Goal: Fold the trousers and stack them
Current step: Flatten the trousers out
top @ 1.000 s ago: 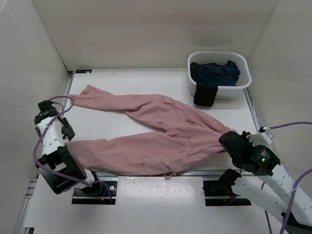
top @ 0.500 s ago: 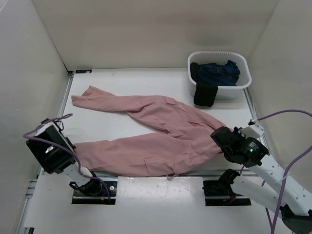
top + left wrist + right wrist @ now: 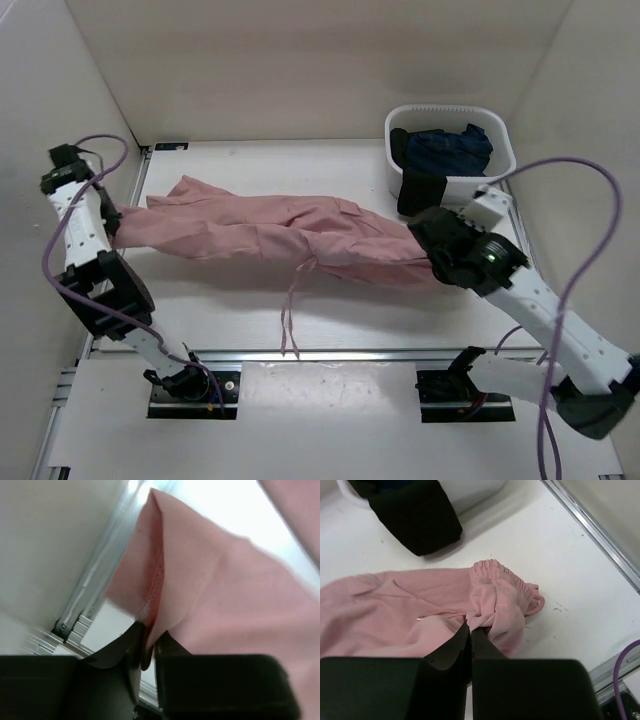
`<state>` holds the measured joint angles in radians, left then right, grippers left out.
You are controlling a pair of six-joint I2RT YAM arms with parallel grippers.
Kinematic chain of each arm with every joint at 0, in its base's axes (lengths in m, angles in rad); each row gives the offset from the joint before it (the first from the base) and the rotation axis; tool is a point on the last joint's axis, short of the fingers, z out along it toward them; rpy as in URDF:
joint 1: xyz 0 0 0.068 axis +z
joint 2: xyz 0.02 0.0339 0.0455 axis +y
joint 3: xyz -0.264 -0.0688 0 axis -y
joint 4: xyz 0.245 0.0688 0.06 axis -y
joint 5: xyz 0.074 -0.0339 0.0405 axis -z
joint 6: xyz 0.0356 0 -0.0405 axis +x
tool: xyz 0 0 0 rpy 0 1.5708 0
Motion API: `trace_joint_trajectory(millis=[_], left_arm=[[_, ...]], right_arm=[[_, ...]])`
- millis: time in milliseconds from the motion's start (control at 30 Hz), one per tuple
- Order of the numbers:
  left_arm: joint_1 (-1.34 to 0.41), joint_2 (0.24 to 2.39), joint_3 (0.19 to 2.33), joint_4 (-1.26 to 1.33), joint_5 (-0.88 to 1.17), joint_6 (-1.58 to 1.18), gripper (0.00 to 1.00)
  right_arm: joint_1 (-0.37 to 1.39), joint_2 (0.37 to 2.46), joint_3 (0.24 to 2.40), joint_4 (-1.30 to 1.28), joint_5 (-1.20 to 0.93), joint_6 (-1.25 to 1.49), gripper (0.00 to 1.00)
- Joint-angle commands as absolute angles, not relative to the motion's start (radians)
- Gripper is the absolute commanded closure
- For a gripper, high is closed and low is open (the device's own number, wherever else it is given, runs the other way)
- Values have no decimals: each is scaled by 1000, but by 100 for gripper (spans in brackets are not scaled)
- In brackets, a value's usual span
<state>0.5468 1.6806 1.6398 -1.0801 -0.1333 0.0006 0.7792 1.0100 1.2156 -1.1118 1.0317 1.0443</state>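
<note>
The dusty-pink trousers (image 3: pixel 290 232) stretch across the table, one leg laid over the other, held up between both arms. My left gripper (image 3: pixel 116 222) is at the left end, shut on the hem of a leg (image 3: pixel 165 580); its jaws (image 3: pixel 148 639) pinch the fabric edge. At the right end my right gripper (image 3: pixel 428 250) is shut on bunched cloth beside the gathered waistband (image 3: pixel 505 577), jaws (image 3: pixel 471 626) closed tight. A drawstring (image 3: pixel 290 310) dangles from the middle towards the front edge.
A white basket (image 3: pixel 500 172) stands at the back right, holding a dark navy garment (image 3: pixel 450 150); a black garment (image 3: pixel 420 192) hangs over its front rim, close to my right gripper. White walls enclose the table left, back and right; a metal rail (image 3: pixel 330 355) runs along the front.
The left gripper closed on the near leg's hem and carried it back over the far leg. The right arm lifted the waist and moved it back. The drawstring now hangs free.
</note>
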Motion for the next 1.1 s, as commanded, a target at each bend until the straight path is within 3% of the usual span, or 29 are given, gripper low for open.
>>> trace_joint_trajectory(millis=[0, 67, 167, 267, 333, 400, 533, 700, 733, 900, 1067], left_arm=[[436, 1824, 1640, -1177, -183, 0, 71], [401, 1943, 1728, -1198, -195, 0, 63], [364, 2107, 1967, -1284, -131, 0, 37], [353, 2158, 2121, -1316, -49, 0, 22], [353, 2050, 2071, -1270, -49, 0, 16], [376, 1949, 1874, -1139, -90, 0, 10], [471, 1728, 1596, -981, -124, 0, 8], [531, 1670, 1309, -917, -66, 0, 19], [541, 1695, 1296, -917, -66, 0, 19], [584, 1854, 1393, -874, 69, 0, 0], [584, 1988, 1560, -874, 167, 0, 0]], right_arm=[[776, 1123, 1233, -1049, 991, 921, 100], [746, 1173, 1221, -988, 936, 910, 100], [645, 1225, 1200, -921, 757, 887, 100], [539, 1235, 1177, -856, 622, 857, 100], [494, 1235, 1167, -856, 588, 836, 100], [471, 1235, 1158, -856, 578, 824, 100], [420, 1226, 1134, -867, 545, 795, 100], [362, 1204, 1114, -867, 509, 776, 100], [348, 1204, 1105, -850, 497, 776, 100], [339, 1204, 1104, -825, 445, 746, 100], [328, 1171, 1042, -789, 425, 755, 100]])
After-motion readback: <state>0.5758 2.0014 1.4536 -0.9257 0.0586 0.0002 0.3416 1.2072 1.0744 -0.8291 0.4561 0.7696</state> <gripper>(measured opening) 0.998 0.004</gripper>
